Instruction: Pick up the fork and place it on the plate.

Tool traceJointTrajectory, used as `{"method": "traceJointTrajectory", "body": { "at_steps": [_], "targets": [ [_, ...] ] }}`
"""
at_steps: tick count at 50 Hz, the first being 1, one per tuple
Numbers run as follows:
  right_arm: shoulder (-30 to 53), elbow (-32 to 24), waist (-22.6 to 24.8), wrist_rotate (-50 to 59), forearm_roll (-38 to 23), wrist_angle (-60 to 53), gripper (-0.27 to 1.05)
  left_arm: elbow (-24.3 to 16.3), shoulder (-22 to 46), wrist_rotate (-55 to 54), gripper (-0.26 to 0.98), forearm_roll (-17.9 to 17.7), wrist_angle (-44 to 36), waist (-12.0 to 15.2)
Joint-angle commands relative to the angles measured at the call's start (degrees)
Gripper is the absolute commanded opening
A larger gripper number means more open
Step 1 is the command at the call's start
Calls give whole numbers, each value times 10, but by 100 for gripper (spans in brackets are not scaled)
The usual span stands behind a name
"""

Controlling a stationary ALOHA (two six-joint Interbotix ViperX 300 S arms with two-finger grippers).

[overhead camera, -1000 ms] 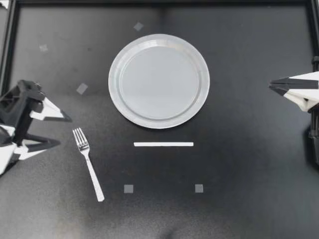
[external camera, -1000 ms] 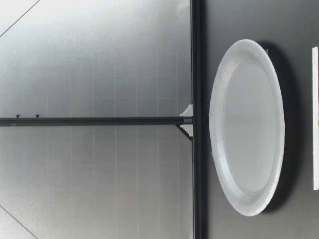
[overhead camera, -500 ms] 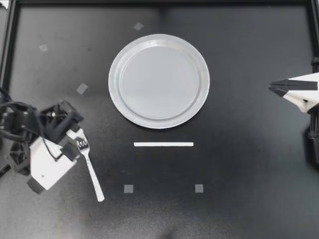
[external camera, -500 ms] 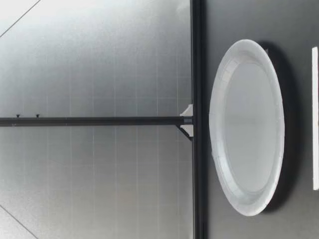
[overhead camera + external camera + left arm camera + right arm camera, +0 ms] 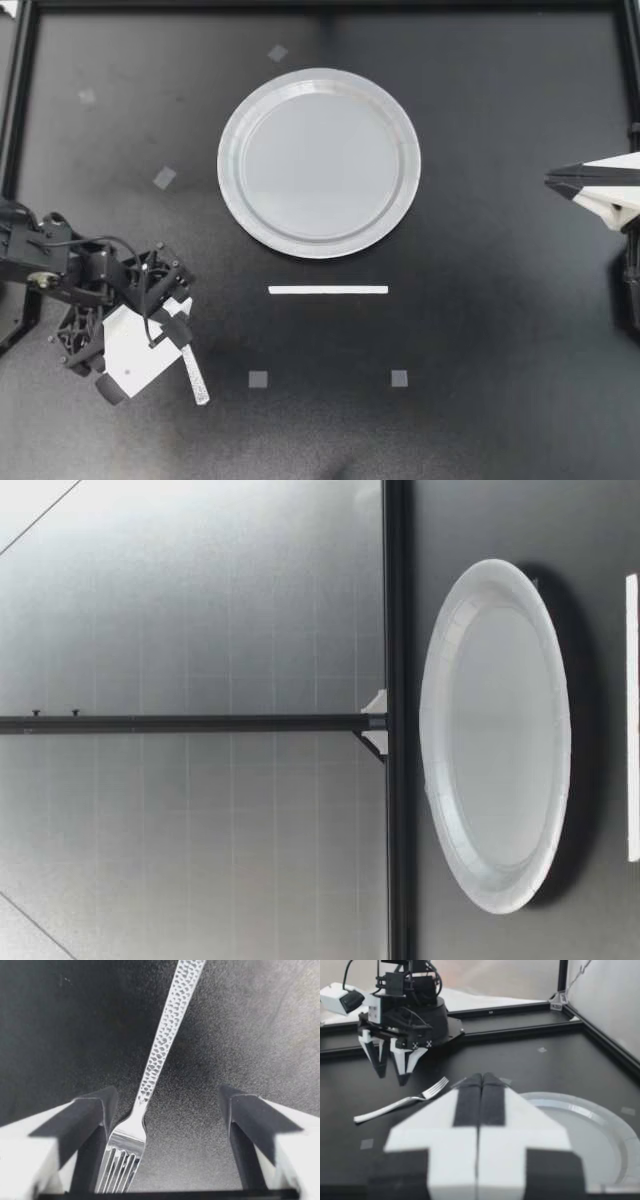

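A silver fork lies on the black table at the front left; in the top view only its handle end shows, the rest hidden under my left arm. My left gripper points down over the fork's head. In the left wrist view the left gripper is open, and the fork lies between its fingers with the tines close to one of them. The white plate sits at the table's middle back, with nothing on it. My right gripper is shut at the right edge, far from both. From the right wrist view, the left gripper hangs by the fork.
A white tape strip lies just in front of the plate, with small grey tape squares nearer the front edge. A black frame bounds the table. The low view shows the plate and the strip.
My left arm has swung in from the left edge and now covers the fork's tines and neck. The fork, plate and right arm have stayed put.
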Motion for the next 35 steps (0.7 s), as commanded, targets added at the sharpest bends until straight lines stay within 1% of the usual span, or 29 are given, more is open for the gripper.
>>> {"method": "traceJointTrajectory", "body": {
  "at_steps": [1,8,12,20,25,35],
  "targets": [
    [3,-6,-4,4,1,-2,-10,3,-3,4,67,-2,-17,11],
    [4,-5,-4,7,1,-3,-10,17,8,25,67,-2,-50,27],
    [2,-4,-4,8,1,-2,-10,17,21,30,67,-2,-61,36],
    [2,-2,-4,8,1,-1,-10,8,44,33,64,-2,-64,36],
    [2,1,-4,8,1,-1,-10,5,44,33,61,-3,-63,36],
    [2,5,-4,8,1,-1,-10,-2,47,33,61,-6,-63,36]
  ]
}}
